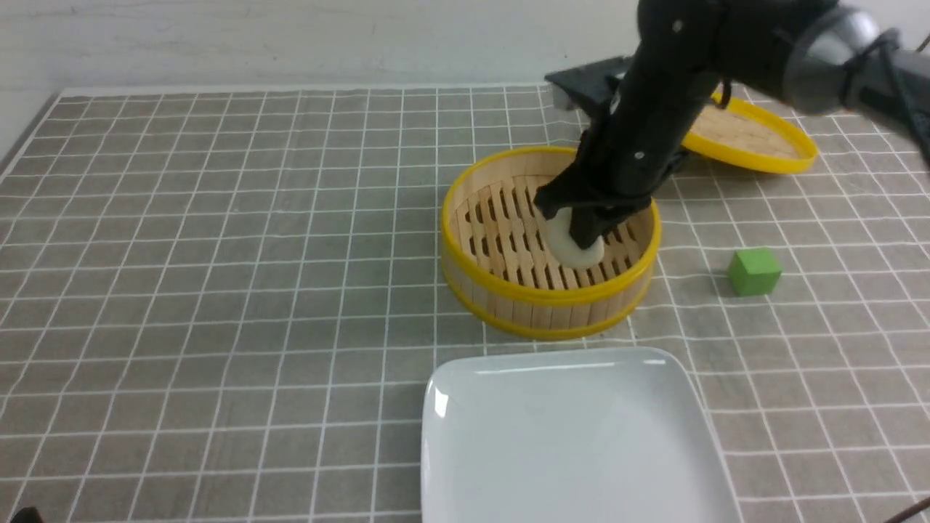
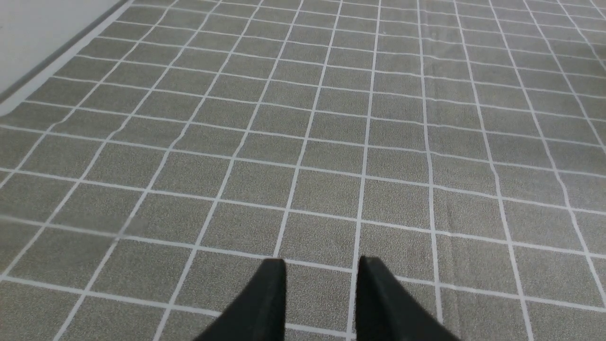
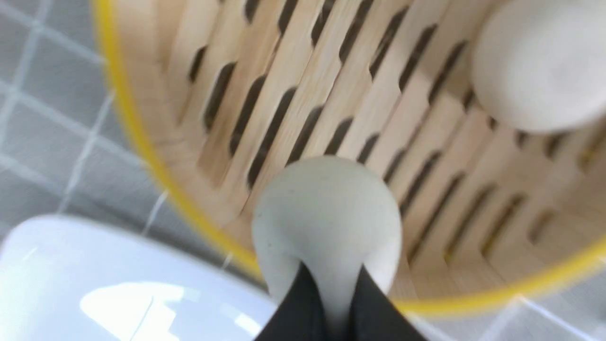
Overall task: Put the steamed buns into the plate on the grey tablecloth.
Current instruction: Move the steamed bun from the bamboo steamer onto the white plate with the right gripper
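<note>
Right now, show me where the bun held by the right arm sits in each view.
Front view: bun inside the steamer, right of centre, partly behind the right end effector.
Left wrist view: not in it; only cloth and the left end effector.
Right wrist view: bun at bottom centre, pinched between the fingers.
Shared landmark: the steamer's yellow rim, in the front and right wrist views; the cloth is in all three.
</note>
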### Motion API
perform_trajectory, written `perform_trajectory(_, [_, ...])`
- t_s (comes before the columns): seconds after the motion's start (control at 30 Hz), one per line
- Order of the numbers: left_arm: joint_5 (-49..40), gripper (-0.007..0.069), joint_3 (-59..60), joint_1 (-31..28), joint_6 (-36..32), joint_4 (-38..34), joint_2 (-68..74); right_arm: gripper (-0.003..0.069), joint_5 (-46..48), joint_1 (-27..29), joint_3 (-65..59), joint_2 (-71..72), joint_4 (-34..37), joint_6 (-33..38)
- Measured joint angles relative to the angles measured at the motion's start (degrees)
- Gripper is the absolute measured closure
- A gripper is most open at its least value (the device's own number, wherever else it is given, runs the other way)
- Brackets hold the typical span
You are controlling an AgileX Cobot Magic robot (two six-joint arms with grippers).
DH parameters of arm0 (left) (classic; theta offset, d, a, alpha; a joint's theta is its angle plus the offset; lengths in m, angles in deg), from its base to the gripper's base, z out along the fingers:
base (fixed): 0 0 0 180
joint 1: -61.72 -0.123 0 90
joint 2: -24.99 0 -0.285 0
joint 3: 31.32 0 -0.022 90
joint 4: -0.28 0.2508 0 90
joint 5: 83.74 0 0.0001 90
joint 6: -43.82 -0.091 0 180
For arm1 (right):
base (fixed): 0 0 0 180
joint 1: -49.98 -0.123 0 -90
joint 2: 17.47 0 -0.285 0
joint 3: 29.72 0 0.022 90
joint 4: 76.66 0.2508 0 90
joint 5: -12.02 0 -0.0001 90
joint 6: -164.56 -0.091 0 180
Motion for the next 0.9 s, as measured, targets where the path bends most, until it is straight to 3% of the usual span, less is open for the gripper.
perform_trajectory(0.17, [0.0, 0.0384, 0.0, 0.0, 0.0, 0.0, 0.0, 0.0641, 0.6, -0.1, -4.4, 13.1, 0.7, -2.6])
perform_trajectory(0.27, [0.0, 0.0384, 0.0, 0.0, 0.0, 0.0, 0.0, 0.0641, 0.8, -1.3, -15.0, 20.1, 2.4, -4.9])
perform_trajectory(0.3, [0.0, 0.0384, 0.0, 0.0, 0.0, 0.0, 0.0, 0.0641, 0.2, -2.7, -24.0, 23.8, 3.6, -5.5])
perform_trajectory(0.47, [0.0, 0.0384, 0.0, 0.0, 0.0, 0.0, 0.0, 0.0625, -12.2, -8.3, -43.8, 26.7, 7.4, -5.6])
perform_trajectory(0.6, [0.0, 0.0384, 0.0, 0.0, 0.0, 0.0, 0.0, 0.0572, -20.9, -10.6, -51.4, 24.4, 7.5, -5.7])
perform_trajectory(0.73, [0.0, 0.0384, 0.0, 0.0, 0.0, 0.0, 0.0, 0.038, -26.2, -10.9, -52.8, 19.6, 7.5, -5.7])
perform_trajectory(0.9, [0.0, 0.0384, 0.0, 0.0, 0.0, 0.1, 0.0, 0.0155, -24.2, -10.9, -48.5, 17.9, 4.8, -5.7])
